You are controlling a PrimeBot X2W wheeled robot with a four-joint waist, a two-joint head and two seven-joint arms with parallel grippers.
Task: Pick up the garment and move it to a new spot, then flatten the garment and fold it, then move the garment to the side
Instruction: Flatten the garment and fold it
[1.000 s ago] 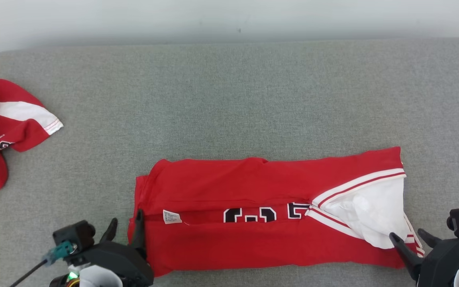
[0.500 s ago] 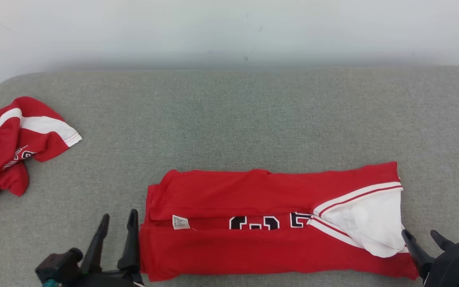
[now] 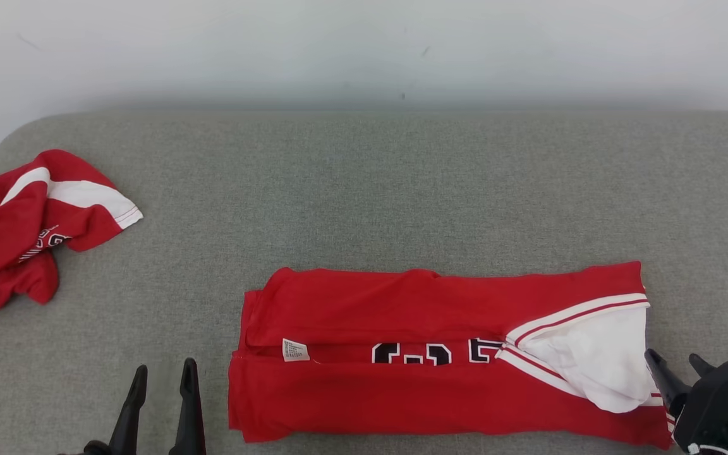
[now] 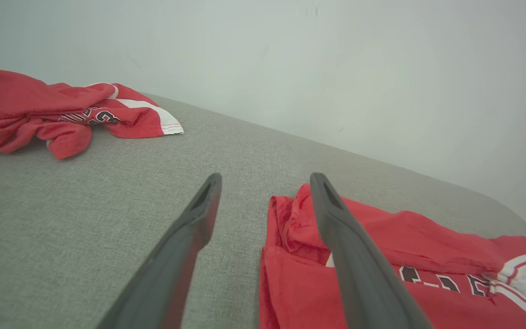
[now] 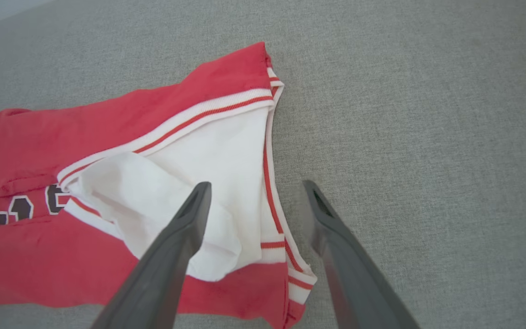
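The garment (image 3: 440, 385) lies folded into a long red strip near the front edge of the grey cushion (image 3: 364, 189), between the two grippers. The head view takes in its whole length. A white label (image 3: 295, 349) sits near the left end, black numerals show between two folded-in edges, and a white panel (image 3: 598, 360) with red-striped trim is at the right end. That view also shows the pale wall (image 3: 364, 50) behind the cushion and a crumpled jersey (image 3: 29, 234) at the far left, well apart from the garment.

The left gripper (image 3: 163, 366) stands just beside the garment's left end, clear of it, jaws spread wide and empty. The left wrist view, low and from the side, adds the stacked layers at that end and black lettering on the crumpled jersey.

The right gripper (image 3: 672, 356) is at the right end, also wide open and holding nothing. From above, the right wrist view puts its left finger over the white panel and its right finger over bare cushion, with the striped hem between them. Whether the left finger touches the cloth I cannot tell.

Counted: two red garments, one folded and one crumpled; two grippers with four fingers; one label.
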